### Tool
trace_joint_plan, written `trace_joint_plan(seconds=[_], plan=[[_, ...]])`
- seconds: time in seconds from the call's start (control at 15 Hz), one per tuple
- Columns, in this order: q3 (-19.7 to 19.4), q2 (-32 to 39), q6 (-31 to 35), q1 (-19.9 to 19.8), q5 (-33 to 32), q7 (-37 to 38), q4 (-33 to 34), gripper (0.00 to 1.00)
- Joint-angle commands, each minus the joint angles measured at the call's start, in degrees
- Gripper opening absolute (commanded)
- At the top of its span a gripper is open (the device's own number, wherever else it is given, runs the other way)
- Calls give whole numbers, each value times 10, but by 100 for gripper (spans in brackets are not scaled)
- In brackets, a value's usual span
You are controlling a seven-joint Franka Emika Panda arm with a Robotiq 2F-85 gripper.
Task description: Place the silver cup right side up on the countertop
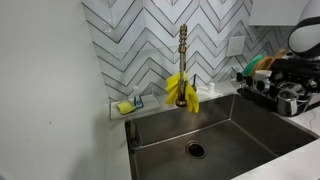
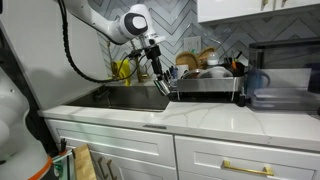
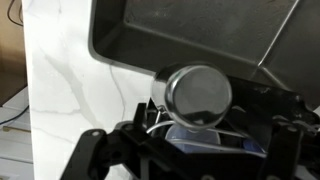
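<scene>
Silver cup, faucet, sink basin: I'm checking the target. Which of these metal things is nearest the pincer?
The silver cup, the small shiny cylinder just ahead of the open pincer in the wrist view. The tall faucet and the sink basin lie farther away.

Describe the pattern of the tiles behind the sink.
Tiles: pale grey chevrons, clearest in an exterior view.

in an exterior view the camera sits close over the sink [image 1: 230,125], facing the tiled wall [image 1: 150,35]. in an exterior view it stands further back, before the cabinets [image 2: 120,145], facing the surface [image 2: 230,118]. both exterior views share sink and dish rack [image 1: 285,88]. the wrist view looks down from very near on surface and sink corner.
</scene>
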Motion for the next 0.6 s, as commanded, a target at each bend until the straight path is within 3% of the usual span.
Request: trace_joint_plan(seconds=[0.0, 0.53], plan=[[-7, 3, -22, 9, -6, 7, 2, 100], [-9, 13, -22, 12, -10, -1, -12, 100]])
